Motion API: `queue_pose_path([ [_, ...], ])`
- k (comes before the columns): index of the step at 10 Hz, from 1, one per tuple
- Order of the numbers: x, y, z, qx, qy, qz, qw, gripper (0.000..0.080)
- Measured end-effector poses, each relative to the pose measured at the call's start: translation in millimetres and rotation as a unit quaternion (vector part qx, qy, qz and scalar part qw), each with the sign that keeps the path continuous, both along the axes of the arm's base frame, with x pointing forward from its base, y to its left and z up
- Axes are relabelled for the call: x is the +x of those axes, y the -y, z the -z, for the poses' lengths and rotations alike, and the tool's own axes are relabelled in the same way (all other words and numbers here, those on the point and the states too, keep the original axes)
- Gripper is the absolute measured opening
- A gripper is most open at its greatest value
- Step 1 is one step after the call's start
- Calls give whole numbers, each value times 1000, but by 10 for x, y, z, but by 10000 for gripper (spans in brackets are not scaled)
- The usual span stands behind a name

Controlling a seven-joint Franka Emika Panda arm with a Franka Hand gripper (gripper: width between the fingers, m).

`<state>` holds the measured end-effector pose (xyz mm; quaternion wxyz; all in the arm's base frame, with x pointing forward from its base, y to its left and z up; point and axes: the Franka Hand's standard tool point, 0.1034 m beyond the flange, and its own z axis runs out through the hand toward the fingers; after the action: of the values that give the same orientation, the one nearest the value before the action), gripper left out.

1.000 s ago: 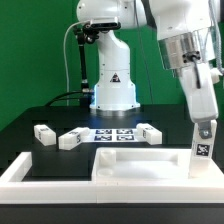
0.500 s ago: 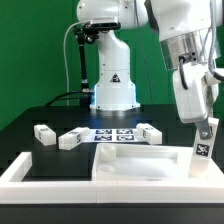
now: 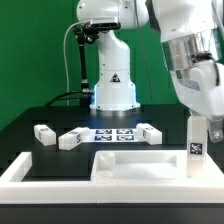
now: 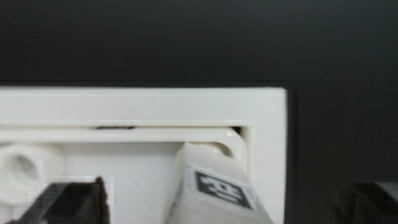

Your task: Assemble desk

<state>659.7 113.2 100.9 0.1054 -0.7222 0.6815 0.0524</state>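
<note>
The white desk tabletop (image 3: 130, 165) lies flat at the front of the table. A white leg block (image 3: 196, 148) with a black-and-white tag stands upright at the tabletop's corner on the exterior view's right. My gripper (image 3: 197, 124) is right above it. In the wrist view the tabletop corner (image 4: 143, 120) fills the lower part of the frame. The tagged leg (image 4: 222, 185) stands between my dark fingers (image 4: 63, 205), with a gap on each side. My gripper (image 4: 222, 207) is open around the leg. A round hole (image 4: 15, 165) shows in the tabletop.
Three loose leg blocks lie behind the tabletop: one at the exterior view's left (image 3: 42, 134), one beside it (image 3: 72, 140), one right of centre (image 3: 148, 130). The marker board (image 3: 113, 133) lies between them. A low white border wall (image 3: 25, 172) runs along the front.
The leg was tilted in my gripper above the tabletop corner. It now stands upright and lower. My wrist has turned and come straight over it.
</note>
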Motion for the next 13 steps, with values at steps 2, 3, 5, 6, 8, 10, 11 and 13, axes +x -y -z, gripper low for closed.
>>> queue_pose_path([
  [2, -4, -30, -6, -7, 17, -73, 997, 646],
  [3, -4, -25, -4, -9, 24, -105, 994, 646],
  [5, -82, 124, -15, -31, 19, -263, 964, 649],
  [6, -60, 234, -49, -38, 29, -335, 941, 649],
  [8, -3, 307, -114, -60, 37, -487, 870, 649],
  [10, -5, 299, -105, -58, 36, -474, 878, 525],
  [11, -6, 295, -104, -58, 33, -462, 885, 390],
  [13, -7, 284, -104, -58, 20, -391, 918, 288],
])
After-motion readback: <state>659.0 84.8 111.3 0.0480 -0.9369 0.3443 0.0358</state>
